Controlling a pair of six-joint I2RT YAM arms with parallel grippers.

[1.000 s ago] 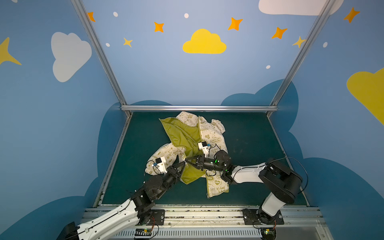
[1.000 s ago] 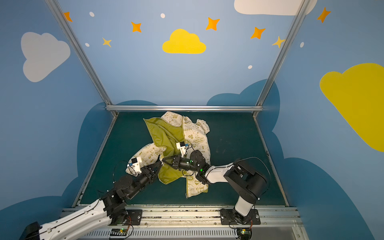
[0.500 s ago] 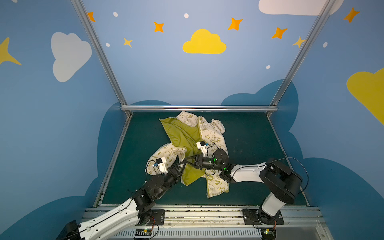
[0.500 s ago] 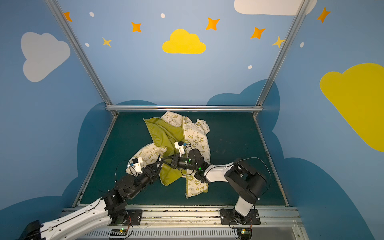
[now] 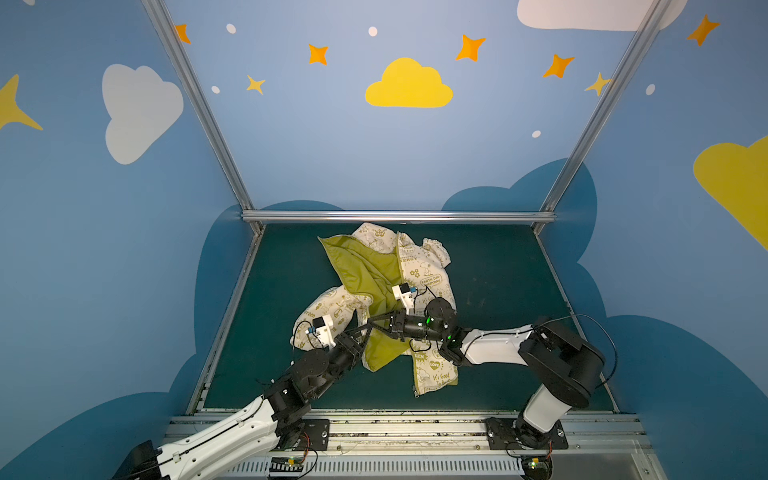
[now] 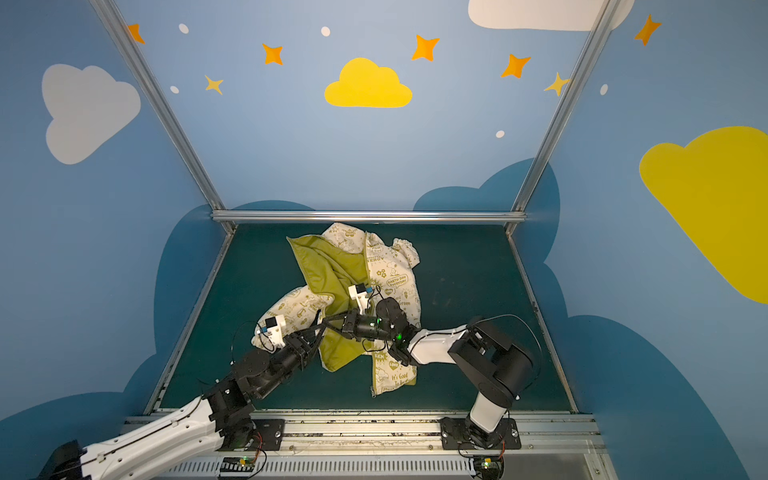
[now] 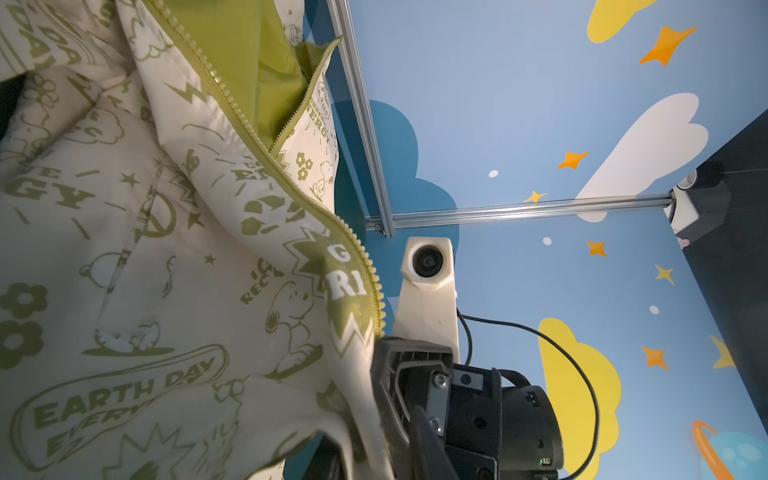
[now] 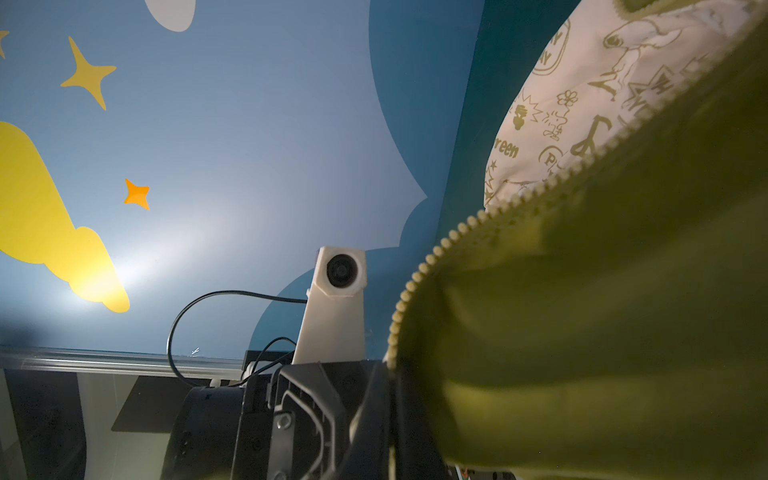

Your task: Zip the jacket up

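Your right gripper is clamped fully closed on the zipper edge of the jacket, at the rim of the olive lining flap. Your left gripper meets it tip to tip at the same edge. Its fingers sit against the fabric, but you cannot tell whether they grip. The jacket lies unzipped on the dark green mat, mid-table, reaching toward the back rail.

The jacket lies mid-table, left hand and right hand meeting at its near flap.
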